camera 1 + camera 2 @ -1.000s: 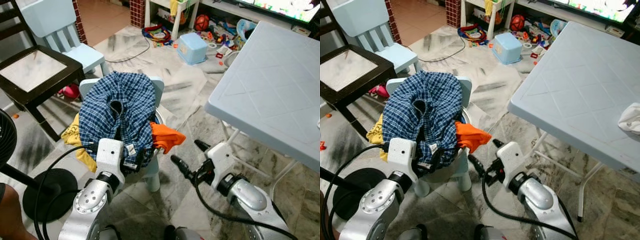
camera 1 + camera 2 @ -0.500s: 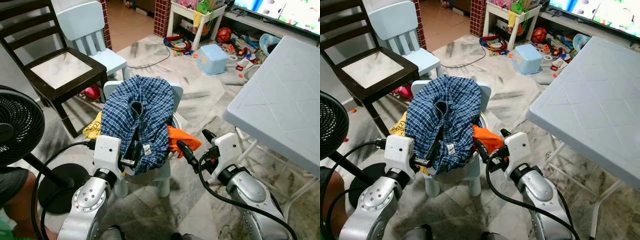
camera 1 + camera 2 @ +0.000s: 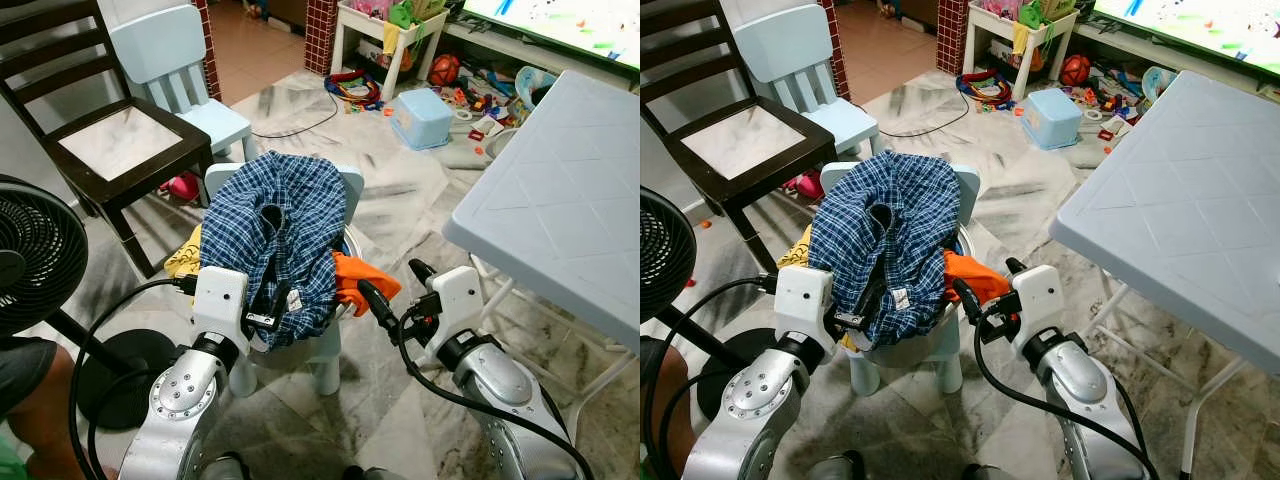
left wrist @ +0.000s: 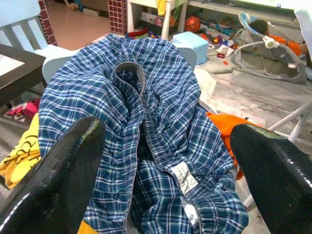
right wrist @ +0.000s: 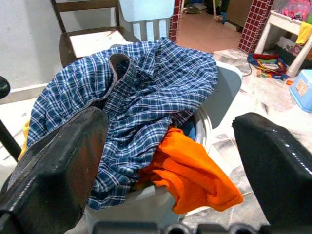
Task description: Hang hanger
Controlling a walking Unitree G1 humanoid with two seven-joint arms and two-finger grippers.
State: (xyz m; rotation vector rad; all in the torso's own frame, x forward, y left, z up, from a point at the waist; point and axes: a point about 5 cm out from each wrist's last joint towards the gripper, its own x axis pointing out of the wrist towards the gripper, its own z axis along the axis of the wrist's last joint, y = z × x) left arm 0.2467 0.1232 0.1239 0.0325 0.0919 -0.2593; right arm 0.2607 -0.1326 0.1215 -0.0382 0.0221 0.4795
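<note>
A blue plaid shirt (image 3: 275, 225) is draped over a full laundry tub on a small pale-blue chair (image 3: 351, 187), with its collar on top. An orange garment (image 3: 360, 275) pokes out on the shirt's right and a yellow one (image 3: 185, 258) on its left. I see no hanger. My left gripper (image 3: 268, 310) is open just in front of the shirt's lower hem, and the shirt (image 4: 146, 122) lies between its spread fingers. My right gripper (image 3: 400, 290) is open beside the orange garment (image 5: 190, 175), close to it but apart.
A dark wooden chair (image 3: 120, 150) and a pale-blue child's chair (image 3: 175, 60) stand at the back left. A black fan (image 3: 35, 260) is at my left, with a person's leg (image 3: 25, 400) below it. A pale-blue folding table (image 3: 560, 210) stands to the right, and toys and a blue box (image 3: 418, 105) lie behind.
The whole view has shifted since a second ago, so the camera moved. Both grippers stay open in front of the shirt in nearly the same pose.
</note>
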